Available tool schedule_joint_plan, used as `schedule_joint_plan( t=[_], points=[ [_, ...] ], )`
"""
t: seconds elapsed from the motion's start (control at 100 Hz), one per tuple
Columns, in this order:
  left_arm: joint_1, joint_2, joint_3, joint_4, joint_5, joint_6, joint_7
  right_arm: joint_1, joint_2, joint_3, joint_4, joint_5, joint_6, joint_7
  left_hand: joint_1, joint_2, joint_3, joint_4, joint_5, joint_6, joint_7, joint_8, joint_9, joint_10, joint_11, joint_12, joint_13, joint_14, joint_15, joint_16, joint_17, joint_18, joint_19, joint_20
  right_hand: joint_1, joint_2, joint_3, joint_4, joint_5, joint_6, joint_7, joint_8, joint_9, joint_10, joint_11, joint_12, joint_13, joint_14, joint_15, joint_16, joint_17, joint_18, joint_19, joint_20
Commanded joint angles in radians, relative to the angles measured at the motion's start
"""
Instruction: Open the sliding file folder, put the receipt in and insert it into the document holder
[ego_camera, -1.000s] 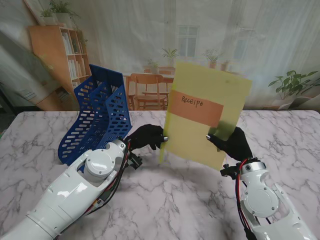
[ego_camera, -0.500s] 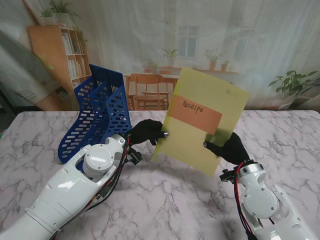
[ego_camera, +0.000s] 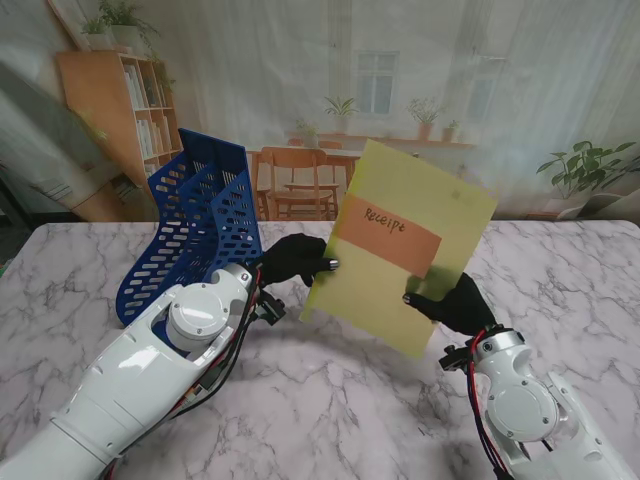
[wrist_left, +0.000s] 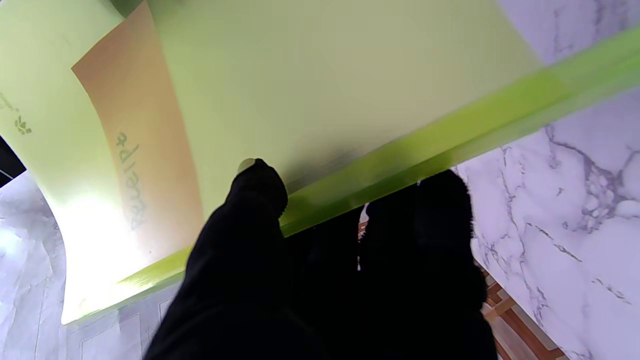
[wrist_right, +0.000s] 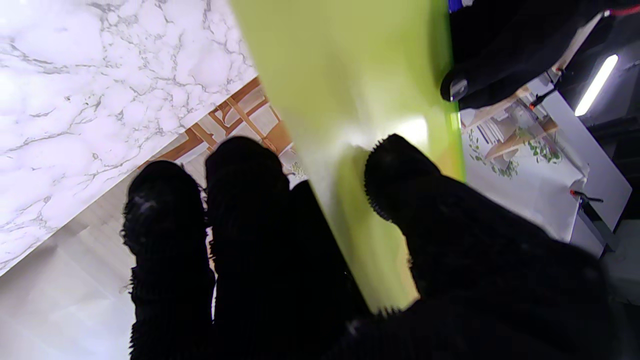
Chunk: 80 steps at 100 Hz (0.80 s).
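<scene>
Yellow-green file folder (ego_camera: 400, 245) held upright off the counter (ego_camera: 320, 400) at frame centre, orange receipt (ego_camera: 387, 234) showing through it, so already loaded. Left hand (ego_camera: 295, 262) pinched on the folder's left edge, right hand (ego_camera: 452, 303) clamped on its lower right corner: two grips to keep the thin sheet from flopping. Blue document holder (ego_camera: 195, 240) at upper left, open, apart from the folder; insertion not yet done.

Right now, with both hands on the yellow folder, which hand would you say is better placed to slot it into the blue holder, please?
Probably the left hand: it grips the yellow plastic folder on the edge nearest the blue perforated document holder. The right hand holds the far side.
</scene>
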Motion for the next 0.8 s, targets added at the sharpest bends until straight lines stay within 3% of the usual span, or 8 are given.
schedule_joint_plan(
  t=[0.0, 0.79],
  points=[
    [-0.01, -0.007, 0.001, -0.015, 0.0, 0.003, -0.018, -0.011, 0.006, -0.009, 0.001, -0.011, 0.008, 0.021, 0.056, 0.044, 0.031, 0.016, 0.045, -0.097, 0.03, 0.011, 0.02, -0.012, 0.022, 0.008, 0.018, 0.009, 0.034, 0.011, 0.008, -0.031, 0.048, 0.012, 0.072, 0.033, 0.103, 0.03, 0.052, -0.118, 0.086, 0.042, 0.02, 0.025, 0.043, 0.015, 0.027, -0.034, 0.059, 0.021, 0.019, 0.014, 0.031, 0.023],
    [-0.041, -0.014, 0.006, -0.013, -0.014, 0.018, -0.015, -0.006, 0.024, -0.025, 0.017, -0.047, 0.035, 0.092, 0.054, 0.05, 0.021, 0.018, 0.041, -0.094, 0.019, 0.001, 0.015, -0.013, 0.019, -0.004, 0.013, 0.012, 0.029, 0.006, 0.0, -0.024, 0.047, 0.016, 0.073, 0.031, 0.105, 0.03, 0.059, -0.11, 0.076, 0.051, 0.026, 0.035, 0.042, 0.026, 0.025, -0.029, 0.084, 0.03, 0.021, 0.023, 0.036, 0.037]
  ],
)
